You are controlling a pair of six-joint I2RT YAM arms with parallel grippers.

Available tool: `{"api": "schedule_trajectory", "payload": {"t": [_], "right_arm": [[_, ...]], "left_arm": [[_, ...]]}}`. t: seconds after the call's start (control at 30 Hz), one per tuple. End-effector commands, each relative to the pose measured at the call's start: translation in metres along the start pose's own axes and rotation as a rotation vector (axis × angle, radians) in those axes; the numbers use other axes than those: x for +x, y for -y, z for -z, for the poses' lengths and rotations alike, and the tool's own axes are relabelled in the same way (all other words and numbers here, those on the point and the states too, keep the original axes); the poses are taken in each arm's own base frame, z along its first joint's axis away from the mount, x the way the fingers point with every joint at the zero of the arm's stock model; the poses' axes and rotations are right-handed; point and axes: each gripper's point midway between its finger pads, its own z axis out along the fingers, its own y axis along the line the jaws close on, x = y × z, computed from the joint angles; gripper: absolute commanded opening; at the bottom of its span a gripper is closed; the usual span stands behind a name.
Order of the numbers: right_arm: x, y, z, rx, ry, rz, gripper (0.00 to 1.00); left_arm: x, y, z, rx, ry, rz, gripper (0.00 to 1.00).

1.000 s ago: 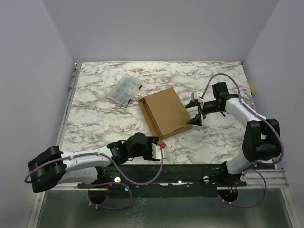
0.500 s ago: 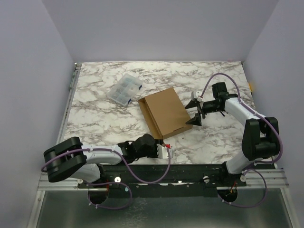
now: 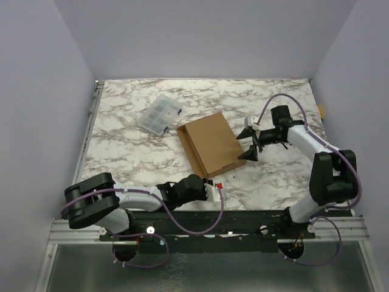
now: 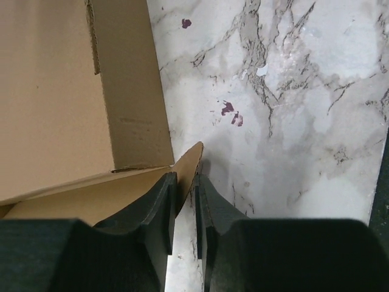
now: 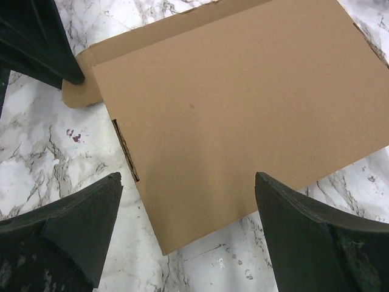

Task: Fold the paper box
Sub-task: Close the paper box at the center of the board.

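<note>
Paper box: plain brown cardboard, matte, shallow and rectangular. It lies mid-table, set askew, broad face up, with a narrow side panel showing along its left edge.
Flap: thin card tab with a rounded corner, sticking out from the box's near corner over the marble.
Left gripper: black wedge-shaped fingers drawn nearly together, a slim gap between them. The flap's corner stands in that gap. Whether the pads bear on the card cannot be told.
Right gripper: black tapered fingers spread wide, holding nothing, at the box's right edge. In the wrist view they straddle a corner of the brown face from above.
Compartment case: small, clear plastic, divided into cells, a small blue clip on one side. It sits beyond the box's far-left corner, apart from it.
Table: smooth white marble-pattern top with grey veins, and small purple marks near the flap.
</note>
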Motion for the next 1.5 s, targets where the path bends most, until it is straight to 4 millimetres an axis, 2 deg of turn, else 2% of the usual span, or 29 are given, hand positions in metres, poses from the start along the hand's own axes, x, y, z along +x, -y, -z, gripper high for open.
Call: {"api": "schedule_trajectory", "payload": {"t": [0.0,0.13,0.33,0.5,0.7,0.87,1.1,1.23,1.47], "right_arm": [[-0.005,-0.003,-0.004,-0.025,0.024,-0.02,0.93],[-0.006,-0.003,-0.005,-0.031,0.015,-0.028,0.93],[-0.007,-0.005,-0.029,-0.046,-0.039,-0.08,0.91],[-0.011,-0.005,-0.046,-0.047,-0.05,-0.158,0.9],[0.006,-0.021,-0.067,-0.088,-0.131,-0.163,0.89],[0.013,-0.027,-0.065,-0.12,-0.157,-0.123,0.89],[0.001,-0.047,-0.06,-0.209,-0.109,0.087,0.92],[0.012,-0.047,-0.064,-0.217,-0.157,0.164,0.92],[0.031,-0.044,-0.073,-0.197,-0.223,0.18,0.9]], "left_arm": [[-0.006,-0.01,-0.002,-0.065,0.004,0.058,0.19],[-0.005,-0.006,-0.001,-0.057,0.004,0.084,0.06],[-0.003,-0.002,0.002,-0.055,0.018,0.144,0.0],[0.001,0.0,0.007,-0.071,0.029,0.183,0.0],[0.002,-0.001,0.01,-0.084,0.04,0.214,0.0],[0.003,-0.002,0.012,-0.101,0.043,0.249,0.0],[0.003,-0.004,0.014,-0.114,0.051,0.312,0.0],[0.002,-0.005,0.013,-0.117,0.051,0.343,0.0],[-0.001,-0.007,0.01,-0.121,0.039,0.425,0.0]]}}
